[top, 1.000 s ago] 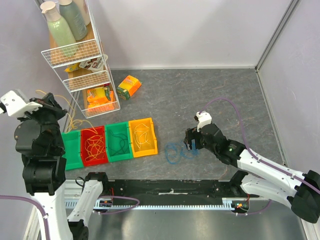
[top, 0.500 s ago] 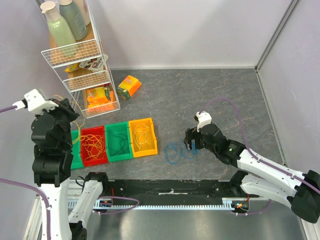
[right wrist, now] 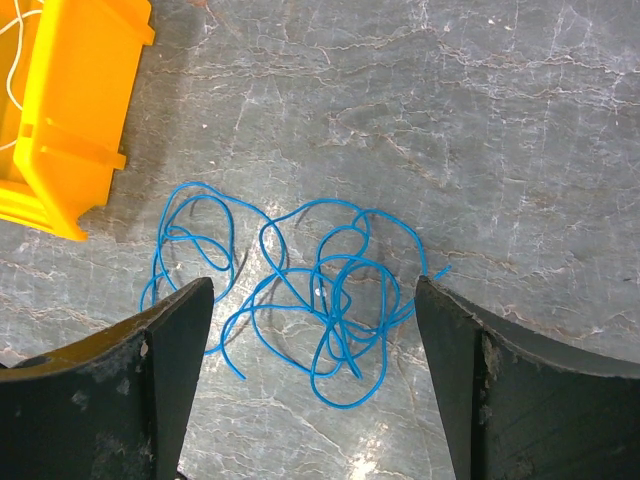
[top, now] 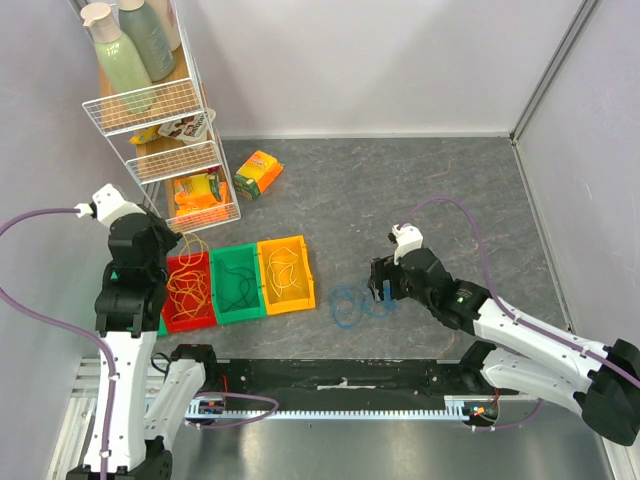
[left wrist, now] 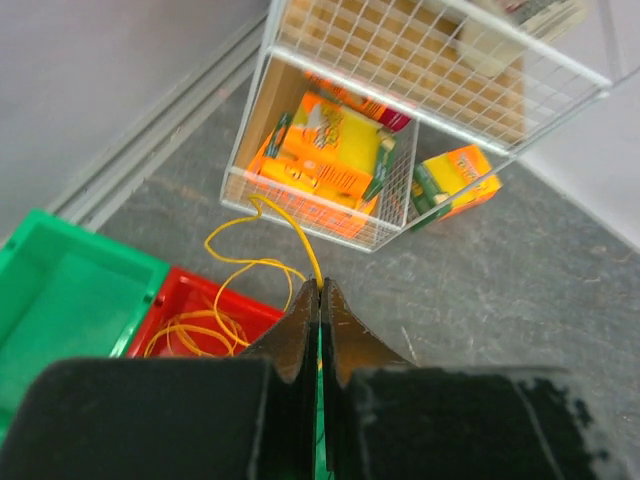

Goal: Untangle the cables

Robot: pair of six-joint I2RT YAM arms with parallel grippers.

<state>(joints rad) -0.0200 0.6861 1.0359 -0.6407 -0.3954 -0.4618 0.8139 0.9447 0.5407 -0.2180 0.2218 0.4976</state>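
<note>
Your left gripper (left wrist: 320, 289) pinches a yellow cable (left wrist: 305, 245); right gripper (right wrist: 312, 310) gapes over blue cables (right wrist: 335, 265), grey marbled tabletop (right wrist: 520, 120), wall (top: 380, 60) at twelve o'clock.

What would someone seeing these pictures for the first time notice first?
Probably the tangle of thin blue cables on the grey table, right of a row of green, red and yellow plastic bins, with the open right gripper poised over it. Next, the left gripper at the row's left, pinching a thin yellow cable.
</note>
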